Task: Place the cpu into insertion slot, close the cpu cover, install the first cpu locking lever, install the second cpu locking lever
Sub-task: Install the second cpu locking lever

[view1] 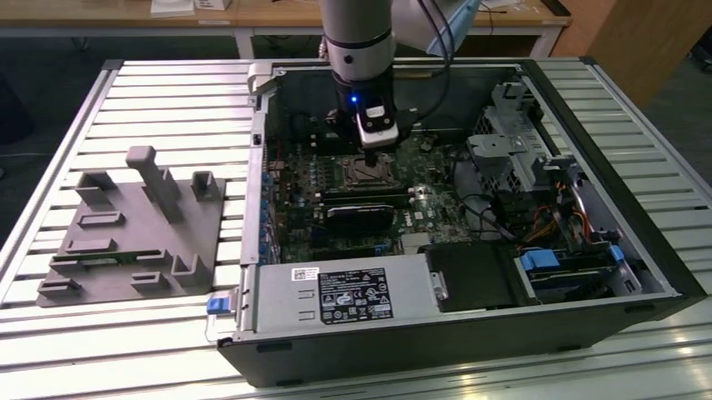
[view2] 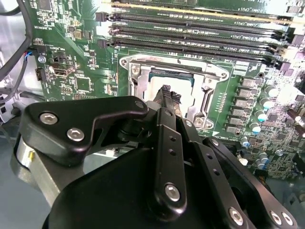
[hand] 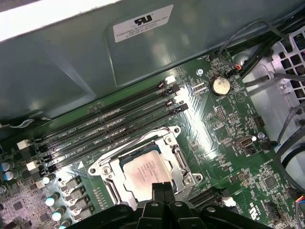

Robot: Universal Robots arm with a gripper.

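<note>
One cpu [hand: 147, 174] seated in insertion slot [hand: 177, 162] | fingers pressed together, tips at chip edge | step: cover closing | next: careful push on cpu cover [view2: 135, 82].

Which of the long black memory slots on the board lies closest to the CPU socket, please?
The slot directly bordering the cpu cover in the first wrist view; the other three parallel slots lie farther off, toward the grey case wall.

Silvery cpu [hand: 147, 174] lies flat in the insertion slot [hand: 177, 161].
</note>
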